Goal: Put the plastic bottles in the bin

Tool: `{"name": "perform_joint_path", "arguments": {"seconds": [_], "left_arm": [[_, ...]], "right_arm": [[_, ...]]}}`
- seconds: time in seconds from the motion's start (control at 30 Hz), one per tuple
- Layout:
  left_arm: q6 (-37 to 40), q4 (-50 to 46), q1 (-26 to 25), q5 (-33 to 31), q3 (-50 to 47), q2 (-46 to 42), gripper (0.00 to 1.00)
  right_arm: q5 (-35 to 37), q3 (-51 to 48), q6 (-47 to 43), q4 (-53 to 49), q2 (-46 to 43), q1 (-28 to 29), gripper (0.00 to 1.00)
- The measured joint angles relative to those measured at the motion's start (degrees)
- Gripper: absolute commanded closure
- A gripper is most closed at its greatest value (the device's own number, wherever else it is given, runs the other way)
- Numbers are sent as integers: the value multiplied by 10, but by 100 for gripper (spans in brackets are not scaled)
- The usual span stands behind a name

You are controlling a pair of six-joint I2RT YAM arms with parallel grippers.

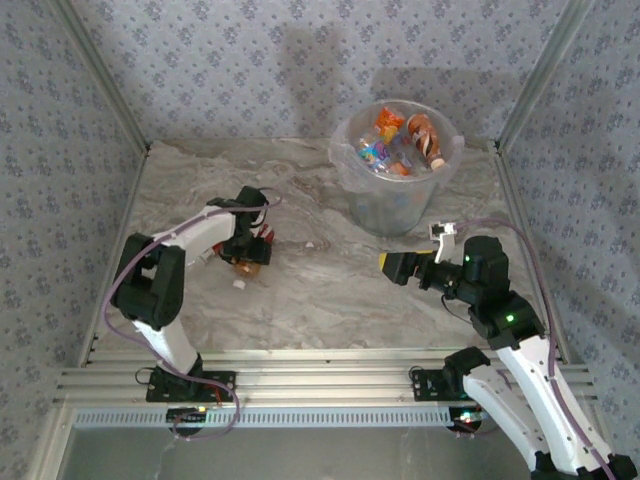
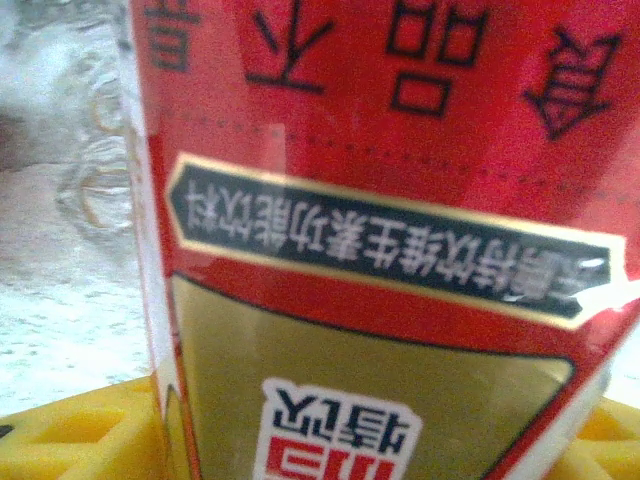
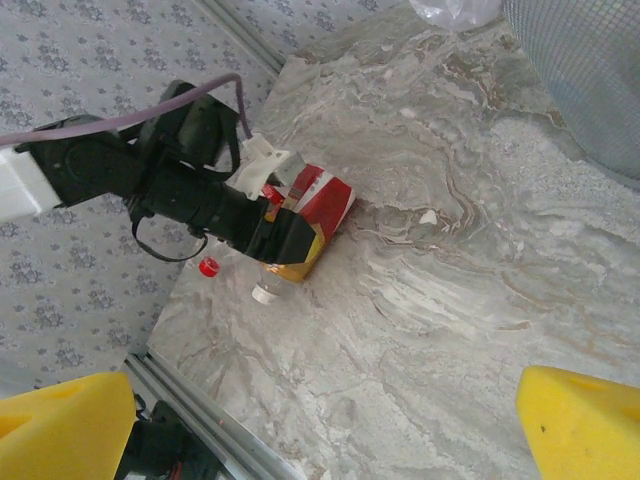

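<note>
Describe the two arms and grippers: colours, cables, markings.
The left arm and right arm have white links and black joints, each trailed by a lilac cable. Green lights dot the right arm. The left gripper and right gripper are black with yellow pads.

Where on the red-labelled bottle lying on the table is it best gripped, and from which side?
Grip the red-labelled bottle across its labelled middle, from above. It seems to lie on its side, so the round body offers two free flanks. The left pincer straddles it there.
</note>
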Motion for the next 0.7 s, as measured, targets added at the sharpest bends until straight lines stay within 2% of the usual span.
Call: {"name": "perform_joint_path", "arguments": {"seconds": [0.23,0.4,0.7], "left_arm": [[-19,92,-37,176,-37,-105,36],[-35,172,-83,286,-38,-130,36],[-69,261,-161,386,-38,-130,36]], "right_arm": [[-18,-21,50,55,24,6,0],[-20,-23,73,97,57,24,0],[12,-7,77,130,119,78,0]]}}
